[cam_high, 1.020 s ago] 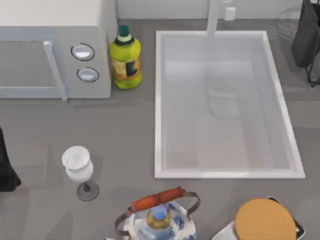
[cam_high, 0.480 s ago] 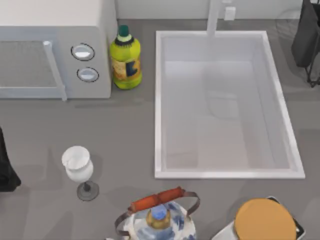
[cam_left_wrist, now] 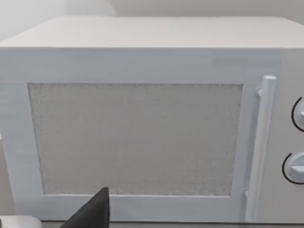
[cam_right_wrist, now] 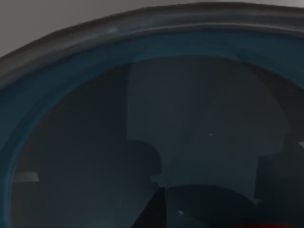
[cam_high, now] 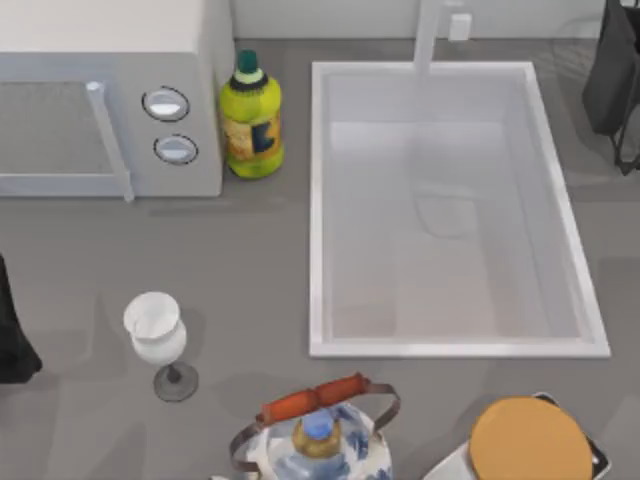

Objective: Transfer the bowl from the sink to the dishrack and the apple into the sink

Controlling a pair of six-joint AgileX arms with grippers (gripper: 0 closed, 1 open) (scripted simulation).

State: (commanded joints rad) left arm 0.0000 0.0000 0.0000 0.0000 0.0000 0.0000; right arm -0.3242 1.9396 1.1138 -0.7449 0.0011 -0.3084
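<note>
Top view: a large white rectangular sink (cam_high: 450, 215) with a raised rim occupies the centre and right of the grey counter (cam_high: 240, 270); its white faucet post (cam_high: 428, 35) rises at the 12 o'clock edge of the basin. At 9 o'clock from the sink stands a yellow-green plastic bottle (cam_high: 250, 118) with a dark green cap and an orange-and-dark label whose writing cannot be read. Just beside it, at its 9 o'clock, sits a white box-shaped microwave (cam_high: 105, 95) with two round dials and a bar handle. At 7 o'clock on the counter stands a white stemmed glass (cam_high: 157, 340); at 6 o'clock, a blue-and-white patterned kettle (cam_high: 315, 440) with a reddish handle; at 5 o'clock, a flat orange round disc (cam_high: 530, 440).

Right wrist view: the camera looks closely into the round glossy blue bowl (cam_right_wrist: 152, 123), showing its dark teal inside and a darker rim band.

Left wrist view: the microwave door, with speckled window and vertical handle, faces the camera.

The left arm lies at the 9 o'clock edge, the right arm at the 2 o'clock corner. Whether either arm's jaws are apart or together cannot be told.
</note>
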